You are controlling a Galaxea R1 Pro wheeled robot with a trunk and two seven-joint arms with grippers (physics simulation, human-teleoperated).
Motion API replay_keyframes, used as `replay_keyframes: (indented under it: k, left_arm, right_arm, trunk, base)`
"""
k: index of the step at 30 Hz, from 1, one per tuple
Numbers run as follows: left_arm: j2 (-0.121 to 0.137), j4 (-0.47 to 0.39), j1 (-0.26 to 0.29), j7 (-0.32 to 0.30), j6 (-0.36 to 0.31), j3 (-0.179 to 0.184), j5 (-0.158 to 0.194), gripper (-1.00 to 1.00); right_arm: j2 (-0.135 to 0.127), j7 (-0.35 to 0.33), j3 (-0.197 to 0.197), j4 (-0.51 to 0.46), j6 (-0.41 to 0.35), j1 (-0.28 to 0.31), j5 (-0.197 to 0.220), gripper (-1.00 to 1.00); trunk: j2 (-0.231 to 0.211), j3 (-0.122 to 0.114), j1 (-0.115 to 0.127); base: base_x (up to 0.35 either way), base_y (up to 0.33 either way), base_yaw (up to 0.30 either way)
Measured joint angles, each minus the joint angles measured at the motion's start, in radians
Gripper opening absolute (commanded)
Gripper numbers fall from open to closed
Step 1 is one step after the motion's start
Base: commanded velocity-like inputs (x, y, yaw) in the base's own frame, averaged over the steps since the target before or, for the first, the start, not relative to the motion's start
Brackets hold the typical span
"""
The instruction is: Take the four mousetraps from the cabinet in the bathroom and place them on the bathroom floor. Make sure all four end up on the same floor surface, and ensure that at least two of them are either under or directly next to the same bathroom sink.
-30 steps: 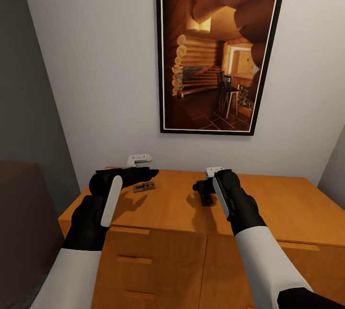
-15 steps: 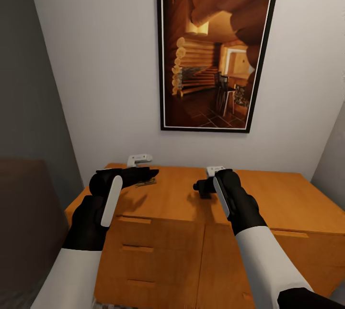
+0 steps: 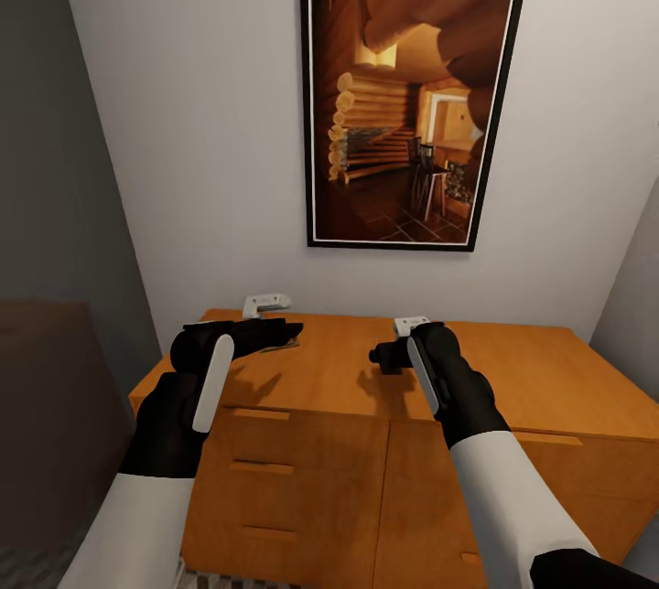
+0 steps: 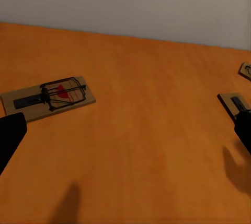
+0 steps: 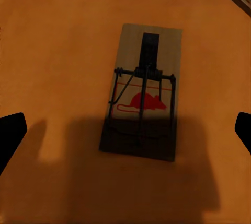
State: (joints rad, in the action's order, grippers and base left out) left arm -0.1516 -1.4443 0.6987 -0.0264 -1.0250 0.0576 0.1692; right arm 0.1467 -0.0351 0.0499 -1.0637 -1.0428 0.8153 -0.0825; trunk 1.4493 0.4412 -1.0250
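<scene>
The orange-brown cabinet (image 3: 348, 388) stands against the wall in front of me. My left gripper (image 3: 279, 330) hovers open over its top, just above a mousetrap (image 3: 286, 345) that peeks out beneath the fingers. In the left wrist view that mousetrap (image 4: 49, 96) lies flat ahead of the open left gripper (image 4: 125, 130), with two more mousetraps (image 4: 231, 101) (image 4: 246, 70) at the frame's edge. My right gripper (image 3: 384, 356) hangs open directly over another mousetrap (image 5: 144, 93), whose red mouse mark and wire show between the fingers (image 5: 10, 135) of the right gripper (image 5: 125, 130).
Two small white parts of my arms show in front of the back of the cabinet top by the wall. A framed log-cabin picture (image 3: 412, 95) hangs above. A dark brown bulk (image 3: 46, 424) stands at the left. A strip of patterned floor (image 3: 210, 580) shows below the cabinet.
The whole picture has shifted: the camera moved, so the cabinet looks slightly smaller and a strip of floor appears. Both grippers keep their open pose; the left now covers most of its mousetrap.
</scene>
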Motion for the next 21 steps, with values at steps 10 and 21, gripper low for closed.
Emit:
replay_keyframes:
  k: [10,21]
  left_arm:
    - [0.000,0.000,0.000,0.000,0.000,0.000,0.001,1.00]
    - [0.000,0.000,0.000,0.000,0.000,0.000,0.001,1.00]
  right_arm:
    - [0.000,0.003,0.000,0.005,0.000,0.000,-0.001,1.00]
    - [0.003,0.008,-0.004,0.010,0.000,0.000,0.000,1.00]
  trunk:
    - [0.000,0.000,0.000]
    - [0.000,0.000,0.000]
  base:
    - [-0.003,0.000,0.000]
    - [0.000,0.000,0.000]
